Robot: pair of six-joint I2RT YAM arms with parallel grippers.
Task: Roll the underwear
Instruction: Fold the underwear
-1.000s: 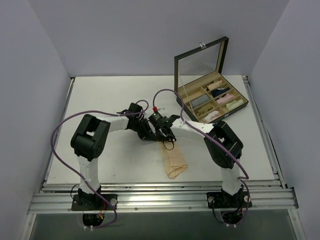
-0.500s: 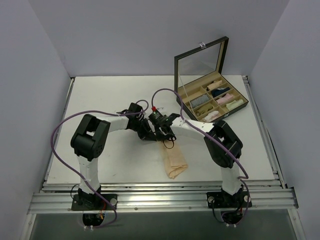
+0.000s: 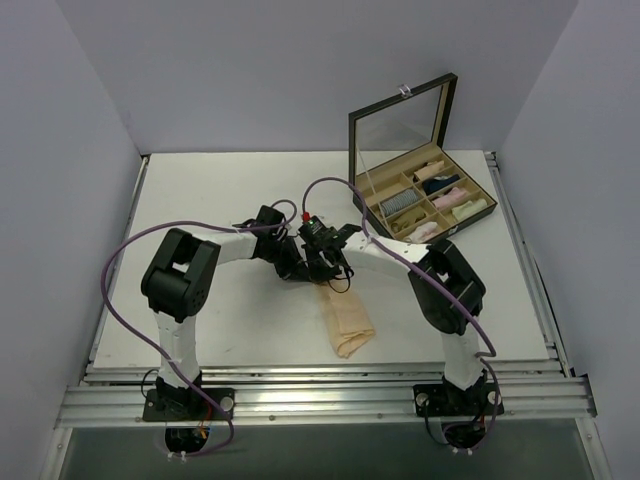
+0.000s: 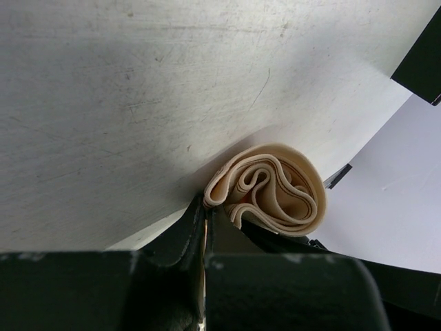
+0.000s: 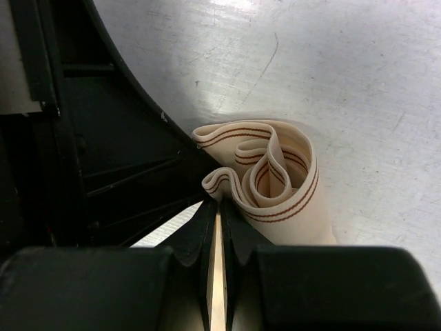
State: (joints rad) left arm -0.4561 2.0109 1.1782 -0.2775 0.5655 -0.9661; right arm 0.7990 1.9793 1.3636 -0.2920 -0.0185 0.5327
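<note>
The underwear (image 3: 346, 322), thin pale peach cloth, lies on the white table (image 3: 220, 200) between the two arms, its near part flat. Its far end is curled into a loose roll (image 4: 275, 189) of several layers, edged with brown stitching in the right wrist view (image 5: 275, 176). My left gripper (image 4: 206, 208) is shut on a fold at the roll's edge. My right gripper (image 5: 219, 205) is shut on a fold of the same roll from the other side. From above, the left gripper (image 3: 298, 266) and the right gripper (image 3: 326, 266) meet over the cloth's far end.
An open black box (image 3: 424, 203) with compartments of cloth rolls stands at the back right, its glass lid (image 3: 400, 115) upright. Purple cables (image 3: 125, 260) loop off both arms. The left arm's black body (image 5: 103, 138) sits close beside the roll in the right wrist view.
My right gripper has shifted slightly to the left with the cloth's far end. The jaws stay shut.
</note>
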